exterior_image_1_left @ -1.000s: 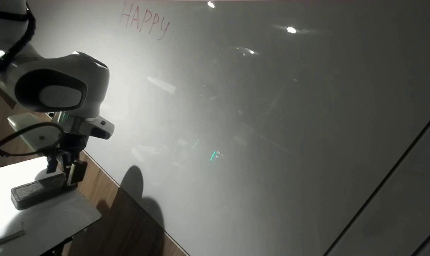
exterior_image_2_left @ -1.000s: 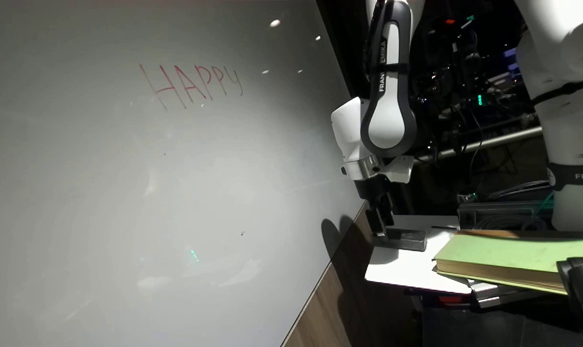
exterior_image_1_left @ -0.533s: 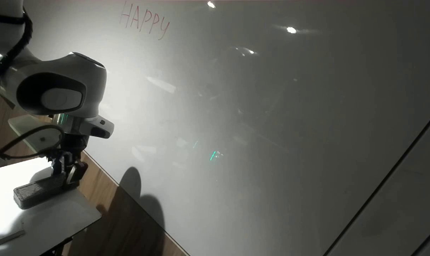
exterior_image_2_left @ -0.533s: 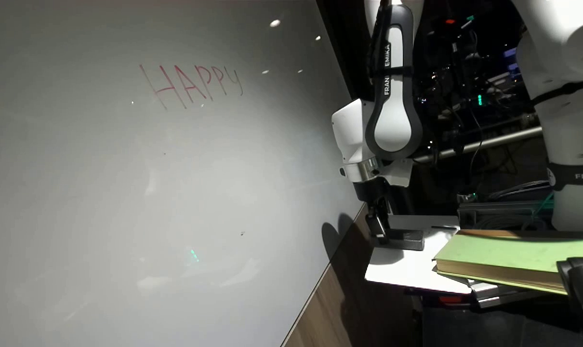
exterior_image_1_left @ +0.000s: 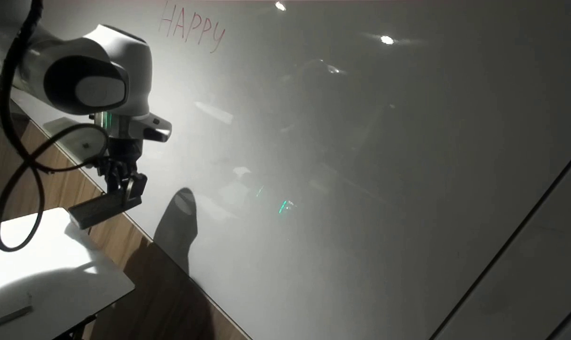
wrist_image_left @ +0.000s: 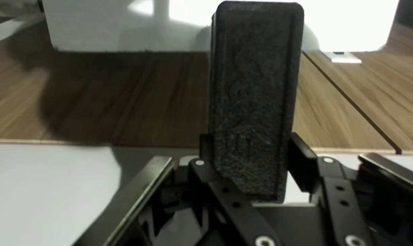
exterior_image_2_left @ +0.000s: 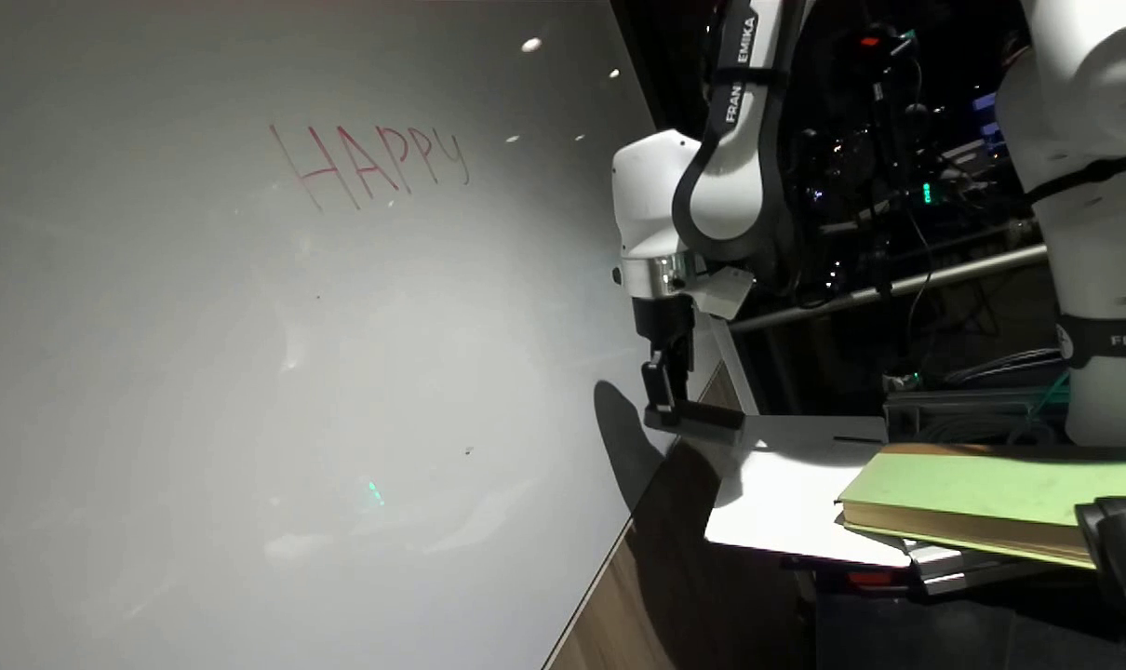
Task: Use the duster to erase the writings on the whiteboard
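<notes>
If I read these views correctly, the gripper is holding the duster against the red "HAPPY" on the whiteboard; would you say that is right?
Not quite: the duster is not against the red "HAPPY"; both exterior views show it well below and apart from those letters. The gripper is indeed holding the duster, and "HAPPY" is on the whiteboard.

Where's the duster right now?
Between the jaws: in an exterior view, the duster is at the left, with the white tabletop to its lower left and most of the whiteboard to its right.
</notes>
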Tool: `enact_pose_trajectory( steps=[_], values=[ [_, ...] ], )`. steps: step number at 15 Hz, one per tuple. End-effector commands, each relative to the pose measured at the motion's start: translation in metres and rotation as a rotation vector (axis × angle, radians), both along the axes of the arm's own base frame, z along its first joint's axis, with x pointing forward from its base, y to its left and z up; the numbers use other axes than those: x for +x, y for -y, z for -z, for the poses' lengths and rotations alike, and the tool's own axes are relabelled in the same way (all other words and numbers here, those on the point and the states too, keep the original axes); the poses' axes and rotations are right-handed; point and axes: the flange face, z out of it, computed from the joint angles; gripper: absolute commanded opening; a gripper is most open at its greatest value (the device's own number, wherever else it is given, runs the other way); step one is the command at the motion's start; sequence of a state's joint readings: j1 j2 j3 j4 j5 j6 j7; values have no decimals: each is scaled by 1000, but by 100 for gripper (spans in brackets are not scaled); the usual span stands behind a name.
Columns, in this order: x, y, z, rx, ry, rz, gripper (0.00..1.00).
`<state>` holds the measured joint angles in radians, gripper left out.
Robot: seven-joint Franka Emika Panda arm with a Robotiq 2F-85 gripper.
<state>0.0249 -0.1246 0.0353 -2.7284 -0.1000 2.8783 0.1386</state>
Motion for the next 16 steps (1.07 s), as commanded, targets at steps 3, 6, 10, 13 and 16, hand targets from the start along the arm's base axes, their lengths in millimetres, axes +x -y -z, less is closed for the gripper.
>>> enact_pose_trajectory(
  steps=[3, 6, 10, 13, 16],
  values=[
    [24, -26, -128, 93, 226, 23, 30],
    [39, -36, -191, 110, 349, 14, 30],
    [51, -36, -260, 108, 452, 10, 30],
    [38, -31, -307, 105, 507, 12, 30],
    [25, -20, -359, 114, 595, 27, 30]
  ],
)
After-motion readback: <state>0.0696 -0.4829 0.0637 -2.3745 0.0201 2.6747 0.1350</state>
